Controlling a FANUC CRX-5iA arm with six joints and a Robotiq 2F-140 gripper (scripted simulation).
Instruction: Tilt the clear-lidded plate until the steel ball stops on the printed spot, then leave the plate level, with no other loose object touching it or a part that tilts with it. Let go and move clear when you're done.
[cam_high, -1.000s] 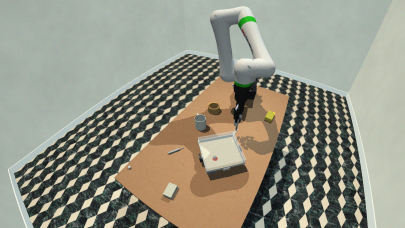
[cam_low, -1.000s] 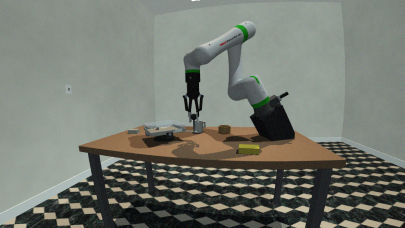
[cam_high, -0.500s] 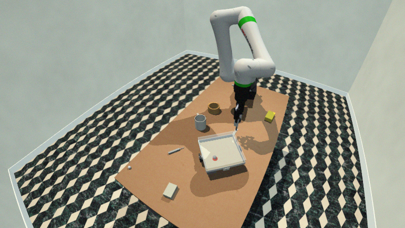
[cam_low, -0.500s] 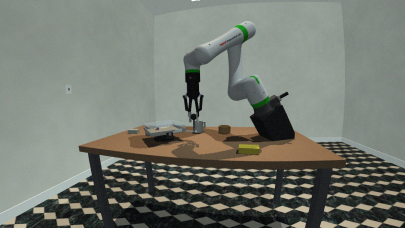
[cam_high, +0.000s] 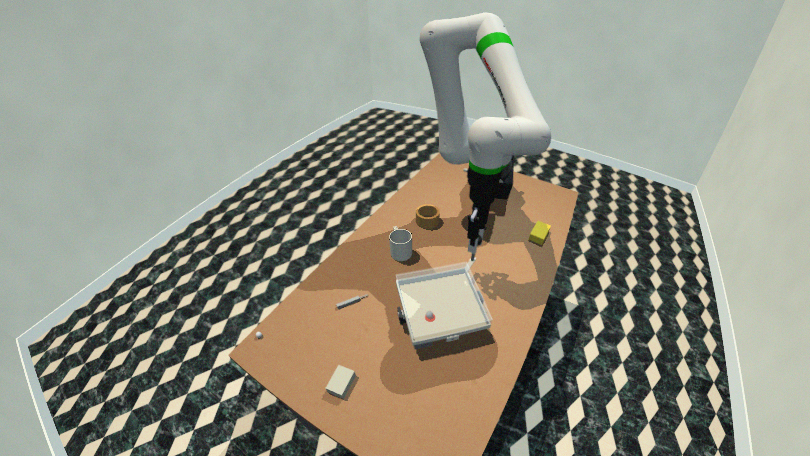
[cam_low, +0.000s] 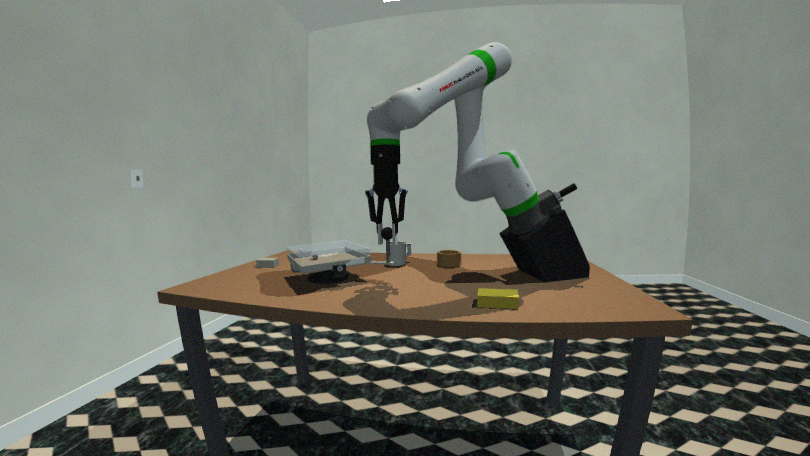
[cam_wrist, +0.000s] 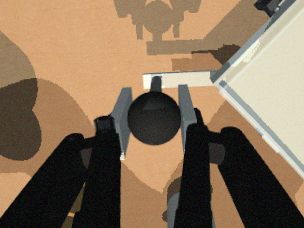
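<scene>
The clear-lidded plate (cam_high: 443, 303) stands on a dark pivot in the middle of the table; it also shows in the side view (cam_low: 328, 257) and at the right of the wrist view (cam_wrist: 267, 96). The steel ball (cam_high: 429, 314) rests on the red printed spot (cam_high: 429, 319) near the plate's front edge. A white tab (cam_wrist: 179, 81) reaches out from the plate's far corner and carries a black ball knob (cam_wrist: 154, 118). My gripper (cam_wrist: 155, 100) points straight down and is shut on that knob, as the side view (cam_low: 386, 231) also shows. The plate looks close to level.
A grey mug (cam_high: 400, 244) and a brown ring-shaped cup (cam_high: 427, 216) stand left of the gripper. A yellow block (cam_high: 539, 232) lies to the right. A grey pen (cam_high: 351, 301), a small loose ball (cam_high: 259, 334) and a grey block (cam_high: 340, 381) lie apart from the plate.
</scene>
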